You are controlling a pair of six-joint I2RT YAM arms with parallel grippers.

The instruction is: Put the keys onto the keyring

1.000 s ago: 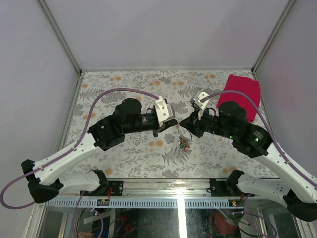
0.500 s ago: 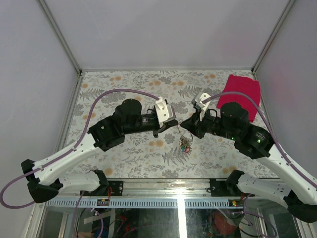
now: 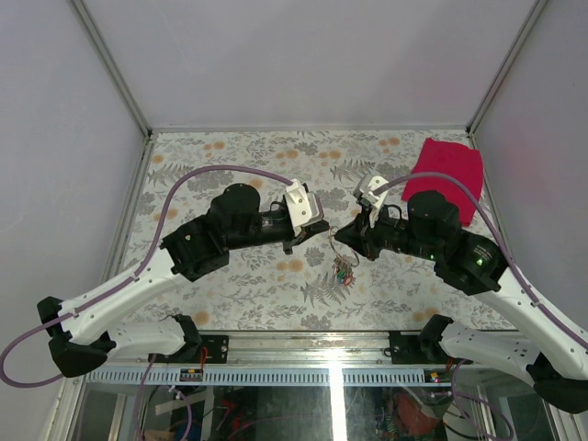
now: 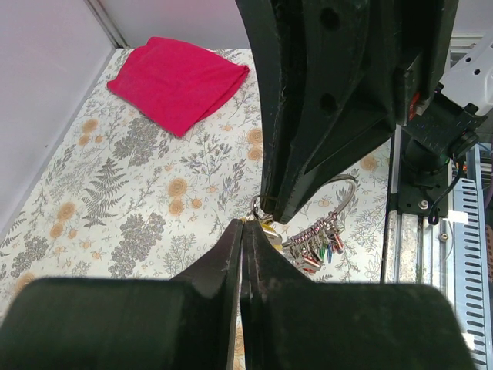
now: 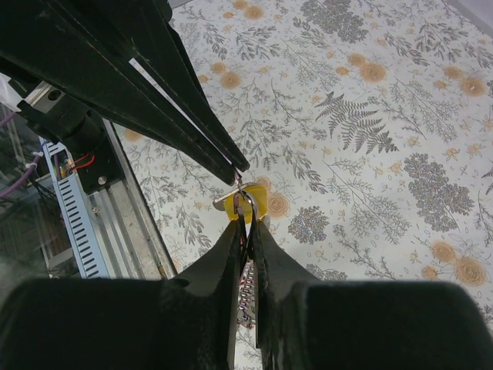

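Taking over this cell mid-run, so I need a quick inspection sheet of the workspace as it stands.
Surface: floral table, flat.
Job's things: keyring between the two gripper tips, a yellow key at it; other keys bunched just below.
Clutter: red cloth, far right corner.
Grippers: left gripper shut, tip at the ring; right gripper shut on the keyring.
Cables: purple cables loop over each arm, away from the keys.
Surroundings: grey walls; metal rail at the near edge.
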